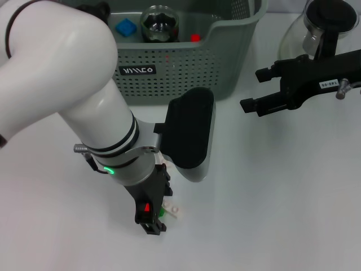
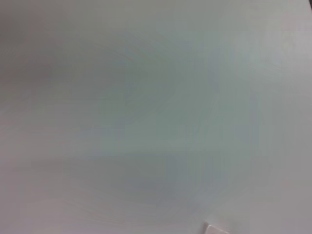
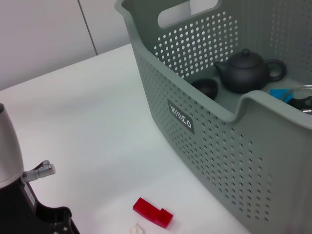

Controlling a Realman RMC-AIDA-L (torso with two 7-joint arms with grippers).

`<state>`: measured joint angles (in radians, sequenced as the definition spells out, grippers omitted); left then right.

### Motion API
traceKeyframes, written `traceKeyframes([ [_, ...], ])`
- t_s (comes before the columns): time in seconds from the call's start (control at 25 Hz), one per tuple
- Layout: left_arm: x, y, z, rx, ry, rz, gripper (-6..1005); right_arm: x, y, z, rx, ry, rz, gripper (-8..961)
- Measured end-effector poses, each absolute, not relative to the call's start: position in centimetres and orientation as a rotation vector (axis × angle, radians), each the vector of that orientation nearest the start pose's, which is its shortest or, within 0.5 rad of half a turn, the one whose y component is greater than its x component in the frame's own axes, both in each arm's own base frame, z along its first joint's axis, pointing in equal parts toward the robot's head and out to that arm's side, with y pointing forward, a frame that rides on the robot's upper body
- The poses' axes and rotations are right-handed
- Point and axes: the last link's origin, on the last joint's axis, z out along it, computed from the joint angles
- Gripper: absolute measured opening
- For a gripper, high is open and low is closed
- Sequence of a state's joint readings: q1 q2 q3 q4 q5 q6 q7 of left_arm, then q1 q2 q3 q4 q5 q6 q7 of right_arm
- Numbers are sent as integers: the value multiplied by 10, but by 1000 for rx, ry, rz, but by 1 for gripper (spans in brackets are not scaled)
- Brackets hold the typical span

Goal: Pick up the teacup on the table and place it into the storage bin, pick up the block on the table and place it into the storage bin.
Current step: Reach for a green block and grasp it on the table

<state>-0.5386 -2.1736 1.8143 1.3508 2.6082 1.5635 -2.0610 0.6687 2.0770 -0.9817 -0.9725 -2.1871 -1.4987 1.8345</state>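
Left claw (image 1: 151, 223) hides the block (image 1: 170, 208), grip unclear; right claw (image 1: 254, 90) gapes empty beside storage bin (image 1: 186, 62).

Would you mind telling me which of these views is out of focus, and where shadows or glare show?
Left wrist view: a featureless blur of the table. Head view: sharp, with soft shadow under the left arm and highlights on the glass teapot. Right wrist view: clear on the storage bin and red block.

A small dark teacup (image 3: 204, 87) sits upright inside the grey-green perforated storage bin (image 3: 204, 146); a red block (image 3: 152, 212) lies on the table.
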Motion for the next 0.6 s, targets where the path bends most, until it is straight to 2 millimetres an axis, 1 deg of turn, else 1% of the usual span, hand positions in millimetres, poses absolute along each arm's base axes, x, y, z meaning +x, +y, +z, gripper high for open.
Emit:
traceKeyframes([
  [0.08, -164, 280, -93, -3067, 121, 881, 699, 189, 376, 3, -2885, 580, 213, 932],
  [0.6, -161, 277, -87, -3073, 147, 910, 698, 189, 377, 4, -2876, 578, 216, 931],
])
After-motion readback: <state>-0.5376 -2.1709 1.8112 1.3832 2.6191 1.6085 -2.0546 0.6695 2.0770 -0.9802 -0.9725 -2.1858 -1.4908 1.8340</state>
